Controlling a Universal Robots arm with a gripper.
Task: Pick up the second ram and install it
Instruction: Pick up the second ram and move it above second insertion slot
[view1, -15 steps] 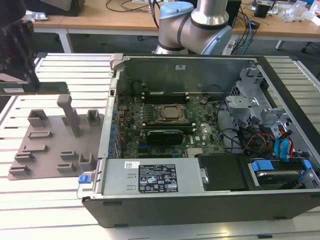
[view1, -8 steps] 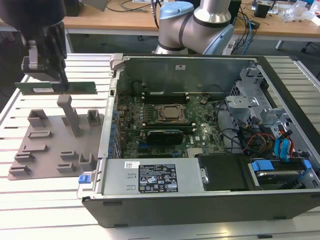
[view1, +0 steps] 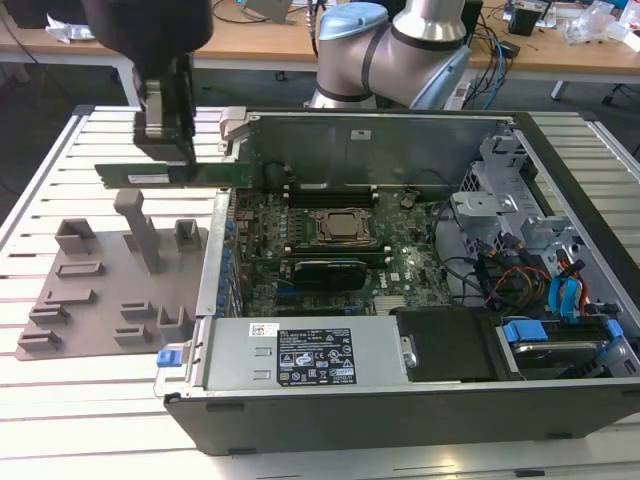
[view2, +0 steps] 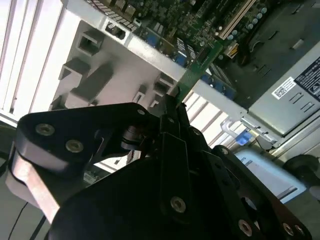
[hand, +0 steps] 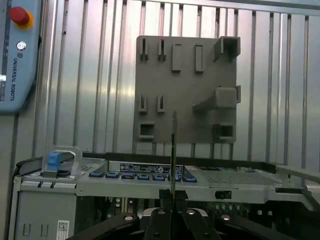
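Fingers of my end effector (view1: 165, 150) are clamped on the second ram (view1: 220, 174), which I see held level in the air above the grey holder tray (view1: 110, 290) on the slatted worktop (view1: 90, 400), one end near the side wall of the open computer case (view1: 213, 270). Beyond lies the motherboard (view1: 400, 265) inside it.

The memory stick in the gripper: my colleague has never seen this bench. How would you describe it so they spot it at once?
Find the open computer case, then the grey tray beside it on the exterior view's left. Above the tray, the gripper holds the memory stick level in the air. It is thin, flat and green, unlike the tray's chunky grey blocks.
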